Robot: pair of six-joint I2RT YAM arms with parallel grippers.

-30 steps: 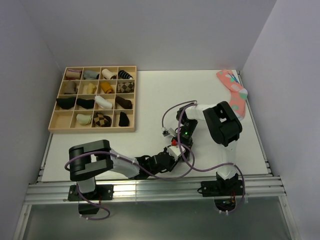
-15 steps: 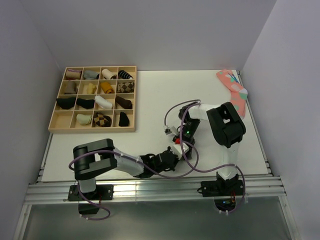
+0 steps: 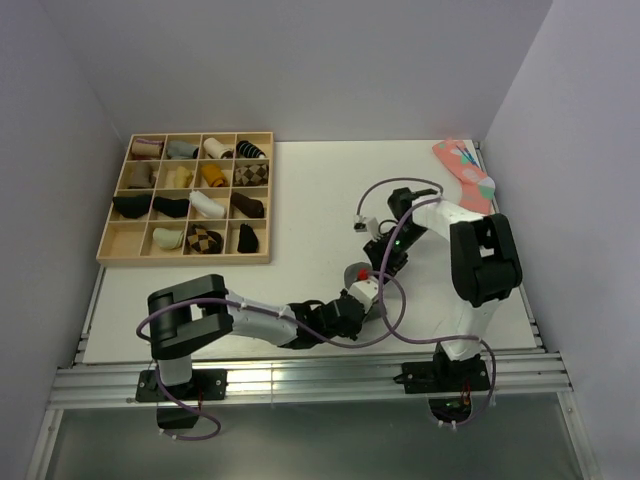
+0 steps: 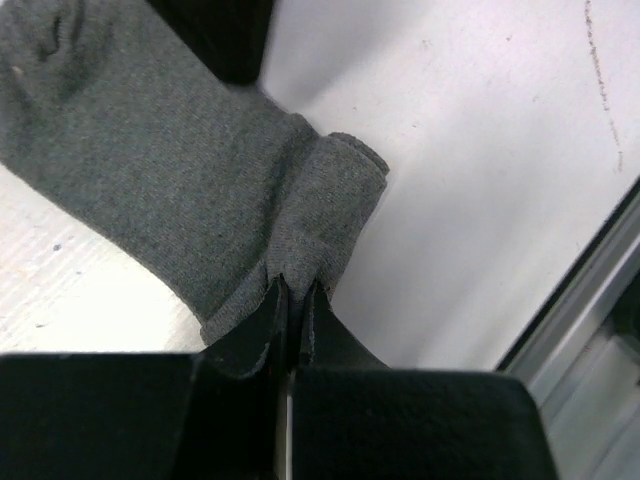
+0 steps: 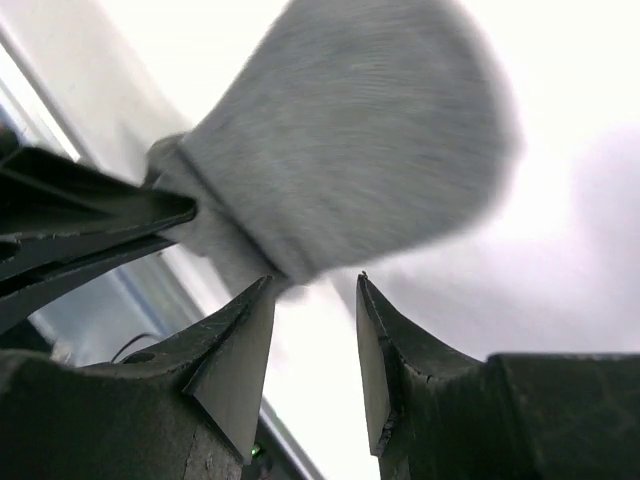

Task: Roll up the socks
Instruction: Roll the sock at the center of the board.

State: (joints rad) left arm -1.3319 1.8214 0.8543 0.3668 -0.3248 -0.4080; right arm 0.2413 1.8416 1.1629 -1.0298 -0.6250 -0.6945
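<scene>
A dark grey sock (image 4: pixel 190 160) lies on the white table, one end folded over into a thick lip (image 4: pixel 345 185). My left gripper (image 4: pixel 295 292) is shut on the sock's edge beside that lip. In the right wrist view the sock (image 5: pixel 350 140) is blurred, just beyond my right gripper (image 5: pixel 315 285), which is open with nothing between its fingers; the left fingers (image 5: pixel 90 225) hold the sock's end at the left. In the top view both grippers meet at the table's front middle, left gripper (image 3: pixel 367 288), right gripper (image 3: pixel 378 262), and hide most of the sock.
A wooden compartment tray (image 3: pixel 185 258) with several sock rolls stands at the back left. A salmon-pink dotted sock (image 3: pixel 465 175) lies at the back right corner. The table's metal front rail (image 4: pixel 590 290) runs close to the sock. Walls close in on three sides.
My right arm has swung its elbow out to the right and its gripper has drawn back up and to the right. My left gripper has closed on the sock.
</scene>
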